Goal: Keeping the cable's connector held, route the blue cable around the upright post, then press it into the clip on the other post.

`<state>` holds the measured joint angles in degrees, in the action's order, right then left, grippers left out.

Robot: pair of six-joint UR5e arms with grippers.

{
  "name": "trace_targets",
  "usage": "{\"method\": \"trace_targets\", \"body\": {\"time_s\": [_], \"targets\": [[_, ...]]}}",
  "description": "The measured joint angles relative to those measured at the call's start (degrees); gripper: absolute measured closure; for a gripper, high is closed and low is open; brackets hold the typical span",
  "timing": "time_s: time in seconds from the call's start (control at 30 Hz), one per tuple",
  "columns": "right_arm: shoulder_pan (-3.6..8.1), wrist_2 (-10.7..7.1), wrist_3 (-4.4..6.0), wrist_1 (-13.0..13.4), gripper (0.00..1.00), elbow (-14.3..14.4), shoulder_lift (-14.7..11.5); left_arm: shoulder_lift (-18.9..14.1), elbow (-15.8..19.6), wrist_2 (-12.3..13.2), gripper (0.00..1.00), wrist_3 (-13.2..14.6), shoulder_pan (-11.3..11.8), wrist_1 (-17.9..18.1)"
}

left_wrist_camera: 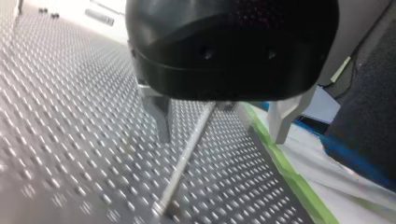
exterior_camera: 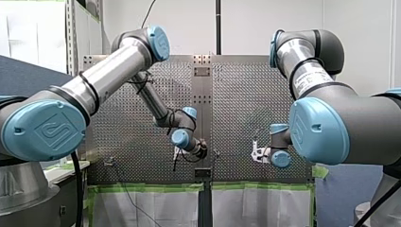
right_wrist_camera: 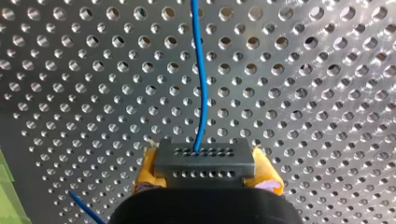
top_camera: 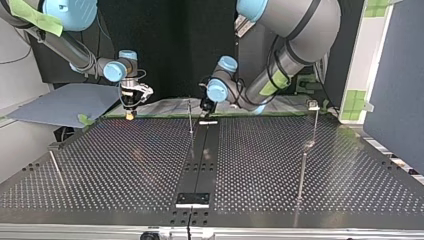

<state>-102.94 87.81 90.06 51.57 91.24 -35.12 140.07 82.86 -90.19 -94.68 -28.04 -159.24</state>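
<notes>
Right pincer [right_wrist_camera: 205, 176], yellow pads [right_wrist_camera: 144, 172] clamped on the black connector [right_wrist_camera: 204, 158] at the top view's upper left, carries the blue cable [right_wrist_camera: 201, 93], judged light and limp, so guide it close to the connector; left pincer [left_wrist_camera: 222, 139] stands apart, facing a post [left_wrist_camera: 187, 154].
</notes>
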Motion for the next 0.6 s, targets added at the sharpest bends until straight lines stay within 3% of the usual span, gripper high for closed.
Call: {"method": "trace_targets", "body": {"time_s": [0.23, 0.43, 0.6], "targets": [[-0.09, 0.07, 0.04, -0.6, 1.0, 0.0, 0.0, -3.9, 3.9, 0.0, 0.0, -0.5, -2.0, 3.6], [-0.11, 0.08, 0.12, -1.0, 1.0, 0.0, 0.0, -7.1, 7.1, -0.3, 0.0, -3.0, -3.6, 5.3], [-0.12, 0.09, 0.13, -1.1, 1.0, 0.0, 0.0, -9.2, 9.8, -2.3, 0.0, -5.6, -4.5, 6.3]]}}
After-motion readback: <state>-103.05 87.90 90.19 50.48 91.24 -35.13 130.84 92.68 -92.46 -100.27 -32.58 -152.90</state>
